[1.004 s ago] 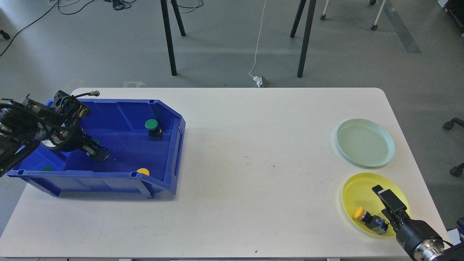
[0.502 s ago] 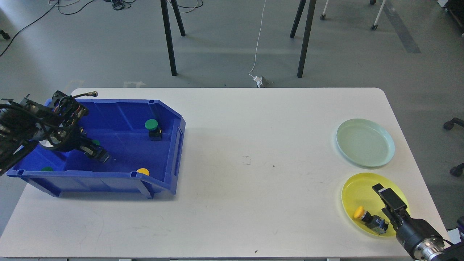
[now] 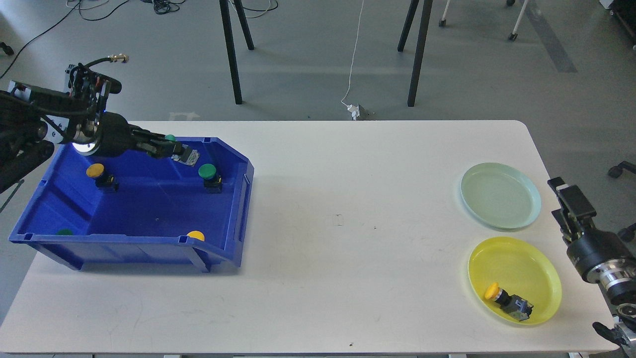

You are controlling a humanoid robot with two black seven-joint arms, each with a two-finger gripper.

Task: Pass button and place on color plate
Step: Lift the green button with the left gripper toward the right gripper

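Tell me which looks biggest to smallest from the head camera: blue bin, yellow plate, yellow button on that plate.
1. blue bin, by far the biggest.
2. yellow plate.
3. yellow button, smallest, lying on that plate.

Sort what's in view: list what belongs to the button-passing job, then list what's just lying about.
Job:
left tool gripping a green button
right tool
blue bin with loose buttons
green plate
yellow plate holding a yellow button

Lying about:
floor cables
stand legs
chair castors
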